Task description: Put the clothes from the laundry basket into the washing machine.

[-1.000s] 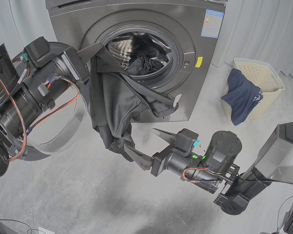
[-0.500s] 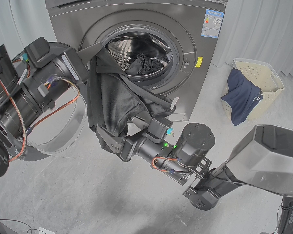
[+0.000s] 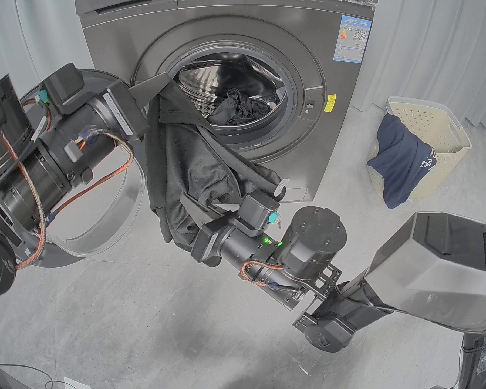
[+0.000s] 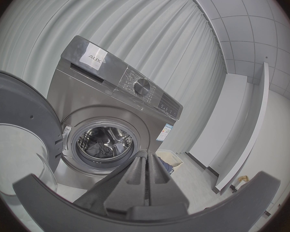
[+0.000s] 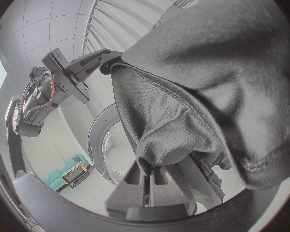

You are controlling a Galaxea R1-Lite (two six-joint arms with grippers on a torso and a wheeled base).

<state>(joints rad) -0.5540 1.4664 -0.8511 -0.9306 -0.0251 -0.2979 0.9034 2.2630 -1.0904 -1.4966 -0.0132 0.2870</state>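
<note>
Your left gripper (image 3: pixel 157 84) is pinching the black garment (image 3: pixel 189 158) tight at the rim of the washing machine (image 3: pixel 318 55) opening. Your right gripper (image 3: pixel 191 205) is clamping the garment's hanging lower folds, just below the opening.

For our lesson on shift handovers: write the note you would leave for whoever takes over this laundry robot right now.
Left claw: shut on the black garment, held up beside the washer opening.
Right claw: shut on that garment's lower folds.
Washer: one dark piece lies in the drum; door open.
Left to do: put the black garment in the basket with the navy one draped over the rim, then fetch the dark piece from the drum.
</note>
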